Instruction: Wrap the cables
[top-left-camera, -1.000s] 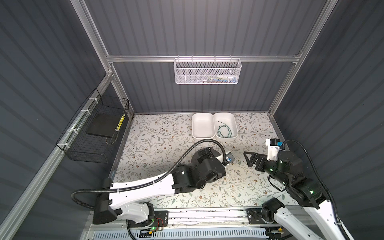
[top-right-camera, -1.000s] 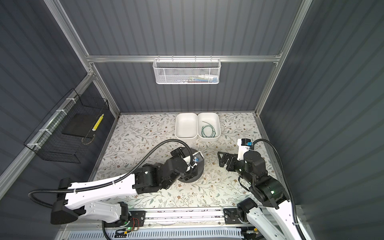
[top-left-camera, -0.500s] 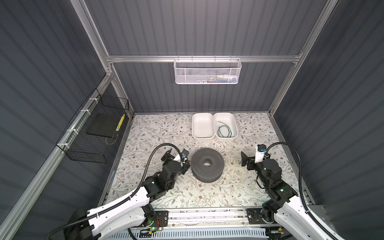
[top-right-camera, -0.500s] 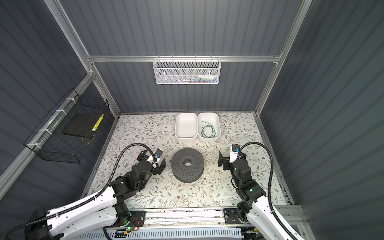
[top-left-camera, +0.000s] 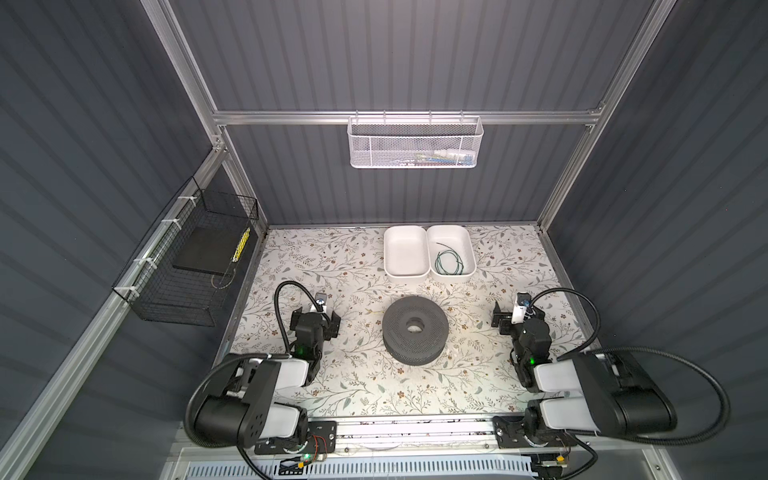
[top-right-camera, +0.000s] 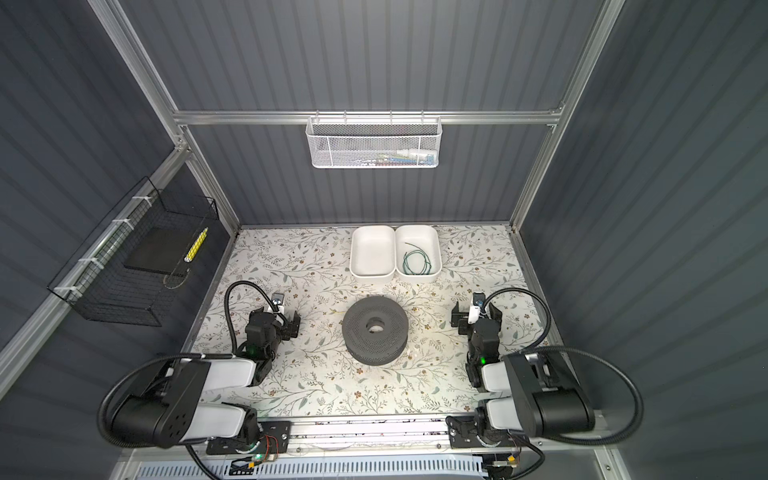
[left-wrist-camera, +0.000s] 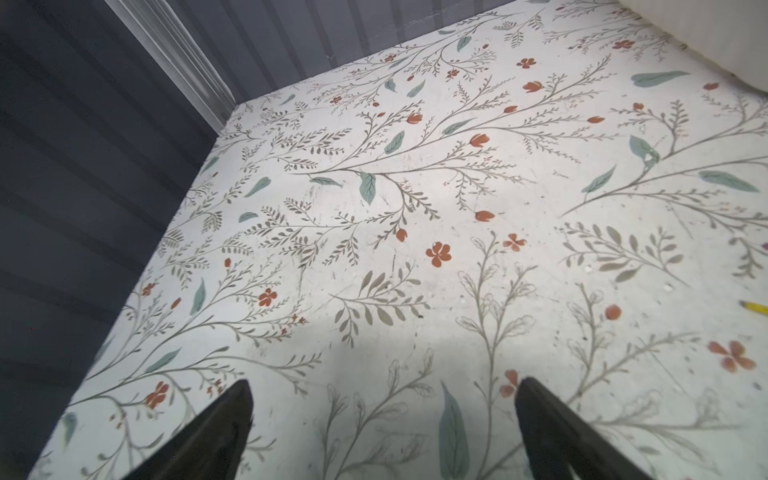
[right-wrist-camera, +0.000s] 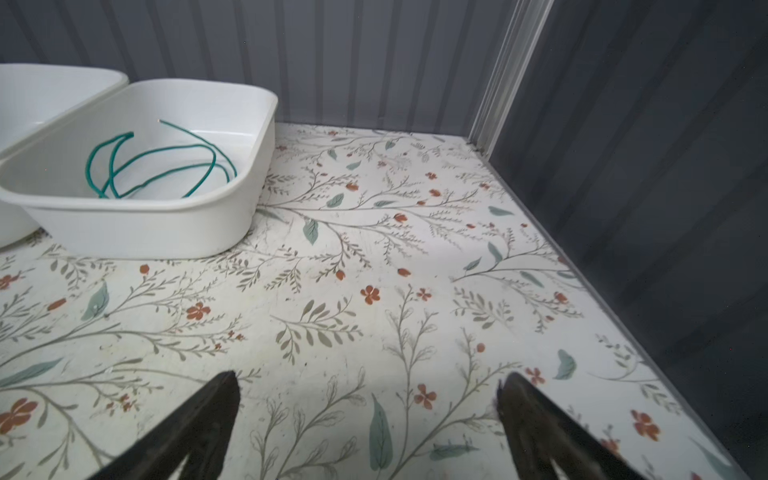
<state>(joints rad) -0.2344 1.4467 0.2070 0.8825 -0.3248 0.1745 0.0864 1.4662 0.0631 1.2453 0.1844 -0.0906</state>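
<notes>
Now that both arms have drawn back from the spool, your left gripper and right gripper stand wide open, empty; the green cable lies loose in the white tray; only a tip of the yellow cable shows on the table; wrapping looks unfinished.

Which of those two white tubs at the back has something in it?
The right tub, seen in both top views: a loose green cable lies inside. The left tub beside it is empty.

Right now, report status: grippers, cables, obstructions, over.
Both open, empty: left gripper, right gripper. Cables: green cable loose in white tub, yellow cable end on mat. Between grippers, grey spool, untouched.
</notes>
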